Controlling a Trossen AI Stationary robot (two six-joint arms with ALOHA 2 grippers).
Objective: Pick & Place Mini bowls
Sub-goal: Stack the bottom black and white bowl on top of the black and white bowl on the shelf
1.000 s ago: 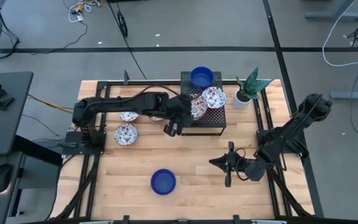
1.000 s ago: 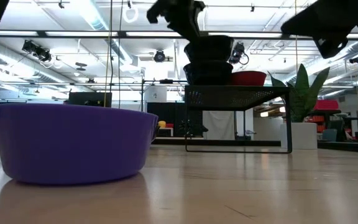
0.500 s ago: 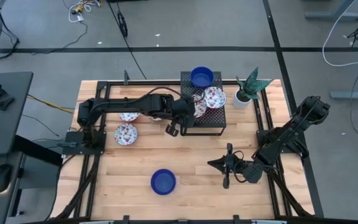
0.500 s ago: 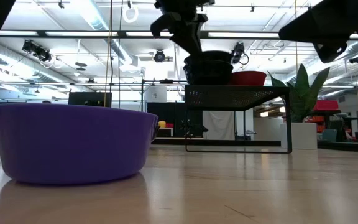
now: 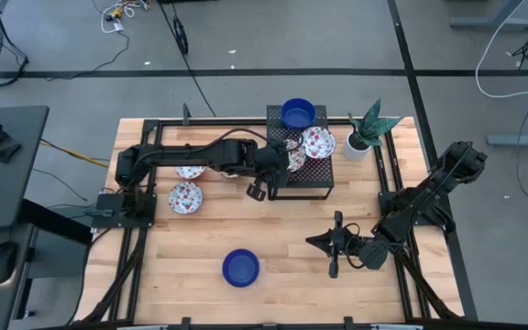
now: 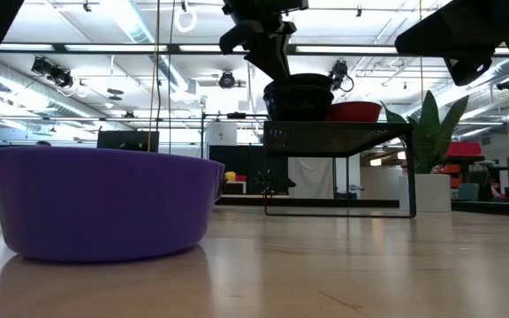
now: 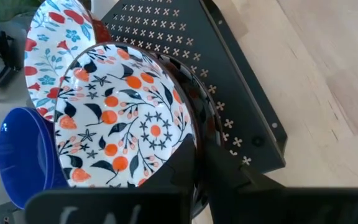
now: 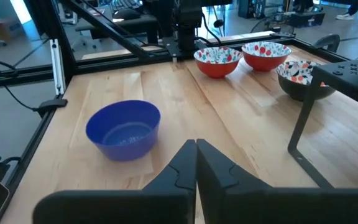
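Bowl work at the black perforated metal rack [image 5: 301, 174]: a dark-walled mini bowl with an orange-and-black floral lining [image 7: 126, 118] sits on the rack top, beside a white mini bowl with red-and-blue flowers [image 7: 58, 43] and a cobalt blue mini bowl [image 5: 298, 114]. The left gripper [image 5: 258, 190] hangs at the dark bowl's rim, one dark finger [image 7: 188, 168] against its wall; whether the grip is loosened cannot be told. This looks like the placing step, and next comes a clean release and lift-away without dragging the bowl. The right gripper [image 8: 196, 163], fingers pressed together, waits above the wooden table [image 5: 291, 266] near another cobalt blue mini bowl [image 5: 241, 268].
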